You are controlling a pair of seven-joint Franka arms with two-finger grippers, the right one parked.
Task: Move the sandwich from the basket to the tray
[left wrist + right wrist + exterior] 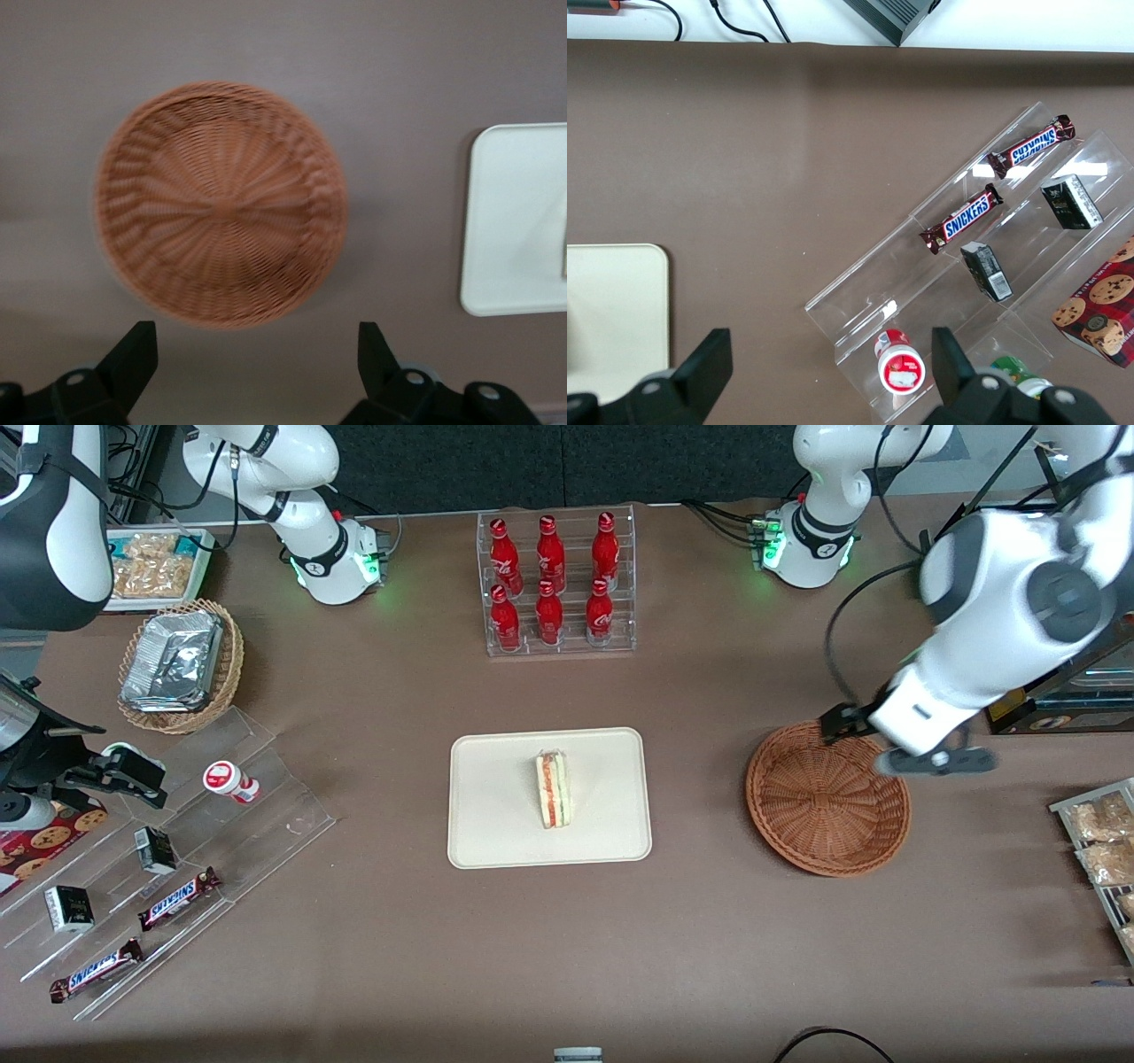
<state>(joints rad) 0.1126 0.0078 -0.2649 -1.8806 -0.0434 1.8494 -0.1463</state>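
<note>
Little left to go wrong, by the look of it. Sandwich [553, 789] already on the tray [496, 824], standing on edge near the middle. Only real hazard: an arm swinging low, clipping the basket [828, 810] rim and skating the light wickerwork across the smooth brown table [399, 957].

Tray nearest: flat, cream, hard plastic, rounded corners, low rim. Sandwich a pale soft wedge, red and green layers showing along one edge; tall and narrow, so likely toppled by any nudge to the tray. Basket round, shallow, reddish-brown weave radiating from its centre, nothing in it. Gripper [257, 376] above the basket's rim on the working arm's side, jaws spread wide, nothing between them. Farthest: clear acrylic rack of red bottles [554, 576].
</note>
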